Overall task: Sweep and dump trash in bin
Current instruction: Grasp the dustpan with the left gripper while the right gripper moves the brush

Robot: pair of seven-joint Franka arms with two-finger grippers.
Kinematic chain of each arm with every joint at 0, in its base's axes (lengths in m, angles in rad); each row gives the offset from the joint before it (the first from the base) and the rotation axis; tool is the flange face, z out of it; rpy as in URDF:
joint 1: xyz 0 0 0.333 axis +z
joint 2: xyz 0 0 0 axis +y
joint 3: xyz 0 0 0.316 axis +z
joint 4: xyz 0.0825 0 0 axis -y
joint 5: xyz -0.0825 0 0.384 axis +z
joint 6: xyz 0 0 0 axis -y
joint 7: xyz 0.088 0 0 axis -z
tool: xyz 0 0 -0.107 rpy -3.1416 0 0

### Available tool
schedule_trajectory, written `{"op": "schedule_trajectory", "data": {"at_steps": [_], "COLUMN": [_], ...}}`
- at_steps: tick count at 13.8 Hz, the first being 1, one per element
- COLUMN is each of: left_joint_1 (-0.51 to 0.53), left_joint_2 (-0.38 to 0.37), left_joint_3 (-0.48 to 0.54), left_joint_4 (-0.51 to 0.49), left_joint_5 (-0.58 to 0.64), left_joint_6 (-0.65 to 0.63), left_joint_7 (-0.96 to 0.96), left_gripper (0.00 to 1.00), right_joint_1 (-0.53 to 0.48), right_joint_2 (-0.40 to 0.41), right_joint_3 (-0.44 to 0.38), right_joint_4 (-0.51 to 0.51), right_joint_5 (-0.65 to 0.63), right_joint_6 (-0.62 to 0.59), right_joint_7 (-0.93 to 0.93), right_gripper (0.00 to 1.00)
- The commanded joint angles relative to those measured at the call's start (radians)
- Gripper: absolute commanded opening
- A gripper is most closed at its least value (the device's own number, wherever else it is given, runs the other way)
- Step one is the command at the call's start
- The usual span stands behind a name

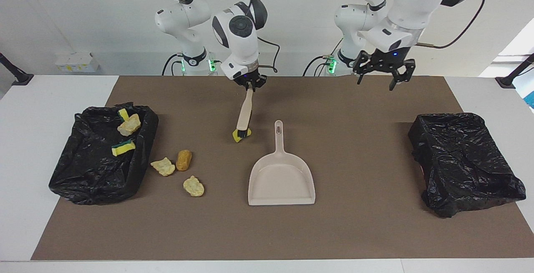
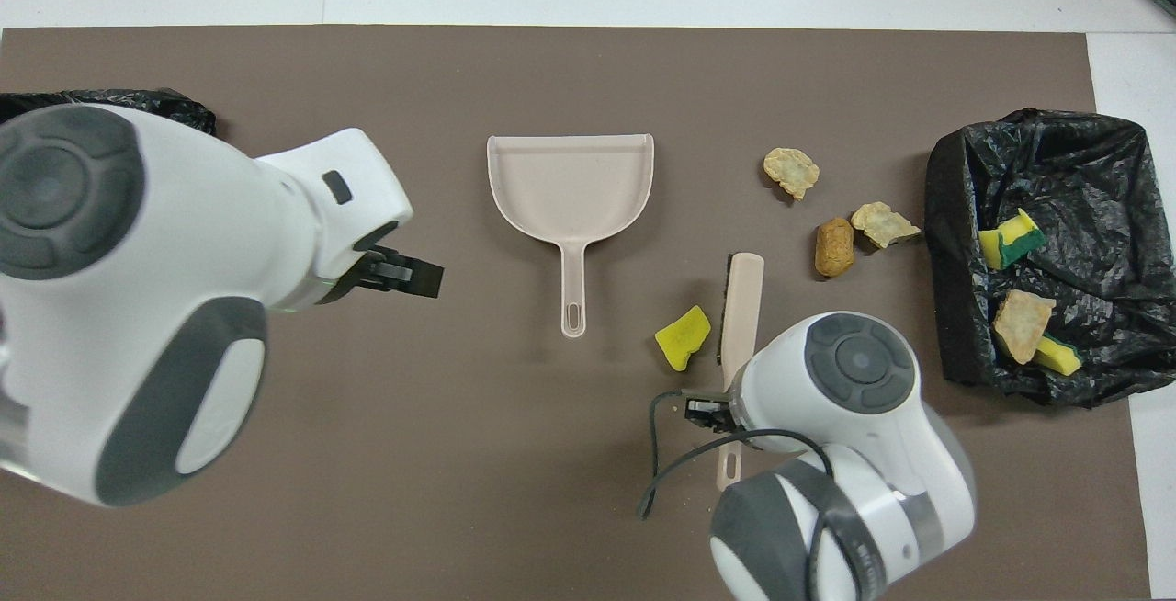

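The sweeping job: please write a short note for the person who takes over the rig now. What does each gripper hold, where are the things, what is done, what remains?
Right gripper: shut on the brush, bristles down by the yellow sponge piece.
Left gripper: open, empty, in the air above the mat, nearer the robots than the dustpan.
Done: three pieces lie in the bin at the right arm's end.
Left: sweep the sponge piece, two beige chunks and the orange-brown lump into the dustpan, then dump.

There were seven trash bits, two black bins, one dustpan and one brush.
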Motion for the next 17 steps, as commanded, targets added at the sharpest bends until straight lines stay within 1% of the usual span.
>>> {"op": "schedule_trajectory", "data": {"at_steps": [1,4,8,11,13,16,17], "left_joint_1": [-0.076,-0.154,-0.194,-0.210,-0.225,-0.230,-0.242], "left_joint_2": [0.062,0.183,0.300,0.331,0.358,0.363,0.381], "left_joint_3": [0.019,0.020,0.020,0.020,0.020,0.019,0.020], "left_joint_4": [-0.033,-0.028,-0.007,-0.013,-0.011,-0.019,-0.019], "left_joint_5": [-0.006,0.008,0.029,0.029,0.029,0.029,0.028], "left_joint_6": [0.113,0.251,0.399,0.419,0.436,0.439,0.440], "left_joint_7": [-0.091,-0.190,-0.272,-0.295,-0.300,-0.312,-0.313], "left_gripper": [1.00,1.00,1.00,1.00,1.00,1.00,0.97], "right_joint_1": [-0.083,-0.147,-0.274,-0.330,-0.347,-0.351,-0.348], "right_joint_2": [0.070,0.108,0.139,0.189,0.208,0.223,0.223], "right_joint_3": [0.014,0.014,0.014,0.016,0.016,0.017,0.017], "right_joint_4": [0.106,0.162,0.174,0.185,0.170,0.148,0.128], "right_joint_5": [-0.084,-0.207,-0.386,-0.517,-0.571,-0.582,-0.580], "right_joint_6": [-0.083,-0.129,-0.123,-0.105,-0.088,-0.066,-0.042], "right_joint_7": [-0.047,-0.100,-0.292,-0.311,-0.312,-0.330,-0.330], "right_gripper": [0.00,0.00,0.00,0.00,0.00,0.00,0.00]}}
